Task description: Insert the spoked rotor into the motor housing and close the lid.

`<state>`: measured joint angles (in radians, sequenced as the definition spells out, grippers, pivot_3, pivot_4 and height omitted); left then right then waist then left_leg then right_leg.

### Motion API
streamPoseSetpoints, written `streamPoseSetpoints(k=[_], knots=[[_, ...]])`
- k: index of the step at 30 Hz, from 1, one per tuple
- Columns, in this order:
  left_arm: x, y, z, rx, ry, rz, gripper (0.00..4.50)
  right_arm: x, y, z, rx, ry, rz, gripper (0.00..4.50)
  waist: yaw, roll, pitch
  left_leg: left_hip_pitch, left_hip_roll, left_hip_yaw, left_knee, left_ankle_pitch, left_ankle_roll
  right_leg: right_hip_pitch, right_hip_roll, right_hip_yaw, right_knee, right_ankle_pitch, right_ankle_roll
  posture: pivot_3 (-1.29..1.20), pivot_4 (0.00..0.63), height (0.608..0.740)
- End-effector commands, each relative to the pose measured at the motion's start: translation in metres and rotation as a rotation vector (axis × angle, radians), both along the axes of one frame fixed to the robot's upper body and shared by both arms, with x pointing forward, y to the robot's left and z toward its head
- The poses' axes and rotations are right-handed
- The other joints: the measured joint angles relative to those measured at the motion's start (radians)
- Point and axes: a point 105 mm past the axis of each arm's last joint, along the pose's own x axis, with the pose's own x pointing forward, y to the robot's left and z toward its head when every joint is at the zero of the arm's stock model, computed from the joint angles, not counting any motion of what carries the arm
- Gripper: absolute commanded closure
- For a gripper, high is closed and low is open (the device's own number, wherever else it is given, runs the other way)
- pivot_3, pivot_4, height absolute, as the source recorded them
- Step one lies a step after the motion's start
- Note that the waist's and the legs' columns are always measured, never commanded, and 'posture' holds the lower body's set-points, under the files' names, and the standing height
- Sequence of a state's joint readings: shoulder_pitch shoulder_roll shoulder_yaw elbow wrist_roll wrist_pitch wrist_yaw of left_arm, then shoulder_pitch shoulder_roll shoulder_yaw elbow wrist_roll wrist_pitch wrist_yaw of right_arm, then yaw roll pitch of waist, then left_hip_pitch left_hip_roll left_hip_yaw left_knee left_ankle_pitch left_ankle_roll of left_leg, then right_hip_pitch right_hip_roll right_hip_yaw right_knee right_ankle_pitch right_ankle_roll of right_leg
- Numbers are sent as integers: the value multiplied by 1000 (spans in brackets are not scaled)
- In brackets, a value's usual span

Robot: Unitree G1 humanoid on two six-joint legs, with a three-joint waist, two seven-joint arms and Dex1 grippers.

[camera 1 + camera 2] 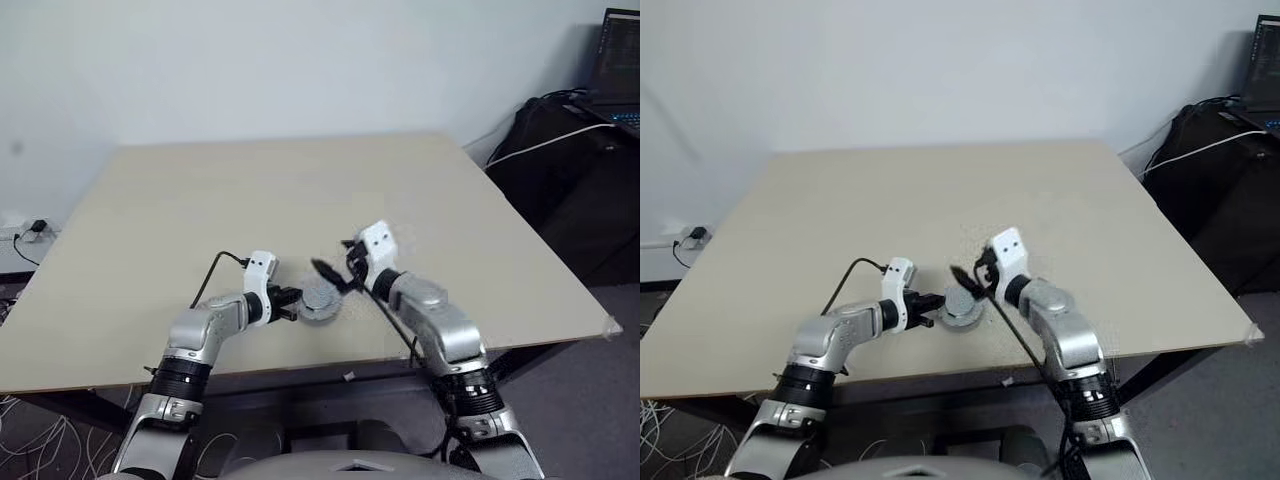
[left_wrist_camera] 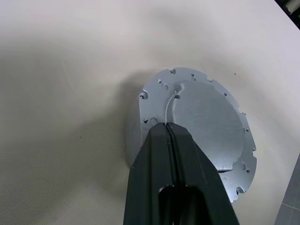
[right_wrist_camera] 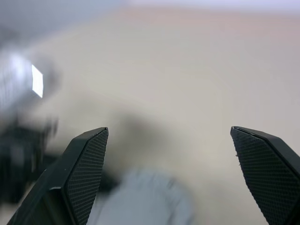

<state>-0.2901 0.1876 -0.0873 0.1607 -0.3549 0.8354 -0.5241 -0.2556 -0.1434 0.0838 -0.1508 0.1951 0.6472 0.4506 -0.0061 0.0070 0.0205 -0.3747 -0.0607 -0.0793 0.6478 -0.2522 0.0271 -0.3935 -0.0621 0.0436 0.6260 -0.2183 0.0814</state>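
A round grey motor housing (image 1: pixel 322 301) sits on the beige table (image 1: pixel 300 190) near its front edge. A flat grey lid (image 2: pixel 206 117) with small holes around its rim covers its top. The spoked rotor is hidden. My left gripper (image 1: pixel 293 303) is shut, and its fingertips (image 2: pixel 167 125) rest on the near rim of the lid with nothing between them. Just above and to the right of the housing hangs my right gripper (image 1: pixel 332 258), wide open and empty. In the right wrist view the housing (image 3: pixel 145 197) is a blurred grey shape below that gripper (image 3: pixel 168 129).
The table's front edge (image 1: pixel 300 365) runs close beneath both arms. A black bag (image 1: pixel 560 150) with a white cable and a laptop (image 1: pixel 618 60) stand off the table's right side. A power socket is at the wall and loose wires lie on the floor at the left.
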Motion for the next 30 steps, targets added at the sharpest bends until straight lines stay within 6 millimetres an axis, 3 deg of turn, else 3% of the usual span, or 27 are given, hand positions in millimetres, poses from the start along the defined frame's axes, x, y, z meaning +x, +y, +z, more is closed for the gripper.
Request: streamPoseSetpoints(k=[1, 6, 12, 16, 24, 30], knots=[[-2, -7, -1, 3, 3, -29, 4500, -6, -17, -7, -10, 107, -65, 18, 1, 0, 0, 0, 0, 0, 0, 0, 0, 0, 0, 0, 0, 0, 0, 0, 0, 740], [-1, -9, 0, -1, -3, -34, 4500, -20, -32, -20, 37, 296, -131, 18, 5, 1, 1, -3, 0, 0, 0, 0, 0, -3, -1, 0, 0, -1, -3, 0, 0, 740], [-1, -10, 0, -1, -5, -38, 4500, -42, -19, -26, 212, 526, -89, 18, 5, 1, 1, -3, 0, 1, 0, 0, 0, -3, 0, 0, 0, -1, -3, 0, 0, 740], [-1, -9, 0, -3, -5, -33, 4500, -39, -19, -29, 307, 615, -126, 18, 5, 1, 1, -3, 0, 1, 0, 0, 0, -3, 0, 0, 0, -1, -2, 0, 0, 740], [-2, -10, 0, -9, -6, -26, 4500, -29, -21, -49, 311, 689, -192, 18, 0, 2, 1, -3, 0, 1, -1, 0, 0, -3, 0, 0, 0, -1, -2, 0, 0, 740], [-2, -10, 1, -11, -8, -24, 4500, -28, -12, -56, 341, 734, -167, 18, -4, 2, 1, -2, 0, 1, -1, 0, 0, -3, 0, 0, 0, -1, -2, 0, 0, 740]])
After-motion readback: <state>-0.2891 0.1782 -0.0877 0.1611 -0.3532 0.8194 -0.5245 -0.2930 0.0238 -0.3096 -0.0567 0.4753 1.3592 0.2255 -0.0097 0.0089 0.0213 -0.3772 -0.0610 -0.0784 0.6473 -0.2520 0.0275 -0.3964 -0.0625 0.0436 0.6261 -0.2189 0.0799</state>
